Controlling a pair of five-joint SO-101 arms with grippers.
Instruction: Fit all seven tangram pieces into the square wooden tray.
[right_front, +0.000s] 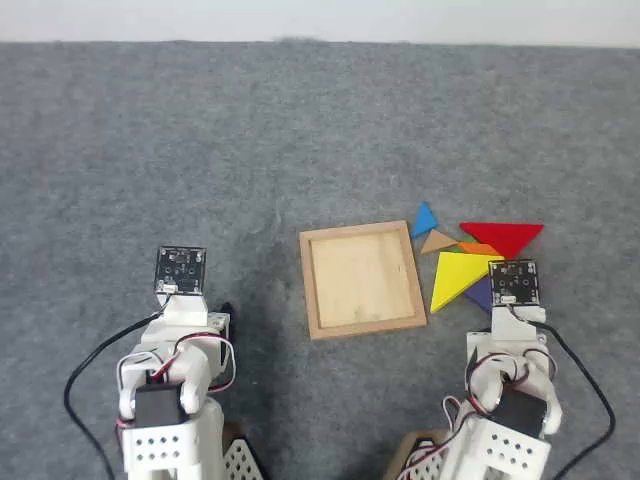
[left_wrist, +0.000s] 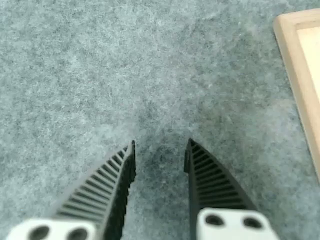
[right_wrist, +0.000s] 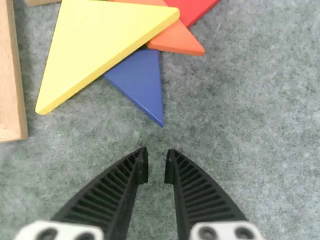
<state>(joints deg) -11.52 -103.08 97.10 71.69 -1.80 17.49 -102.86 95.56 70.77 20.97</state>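
While the tray (right_front: 306, 285) holds no piece yet, the right gripper (right_wrist: 156, 159), jaws slightly parted and empty, sits just in front of the dark blue triangle (right_wrist: 142, 82), likely lined up for a first pick; the left gripper (left_wrist: 160, 150) hangs released over carpet

This looks like a robotics lab or a hobbyist's test bench, though too little of the room shows to say which. The table (right_front: 200, 130) is covered edge to edge in plain grey felt-like cloth, and it ends at a bare white wall (right_front: 320, 20). The left arm (right_front: 178, 350) and the right arm (right_front: 510, 385) are small, white-plastic machines with bare motors. Loose black, red and white wires (right_front: 85, 372) loop around their joints. Each arm carries an uncased camera board (right_front: 181, 268) on its wrist and stands on a perforated base (right_front: 160, 450). A wooden tray (right_front: 305, 285) and coloured tangram pieces (right_front: 462, 275) lie before them like a set exercise.
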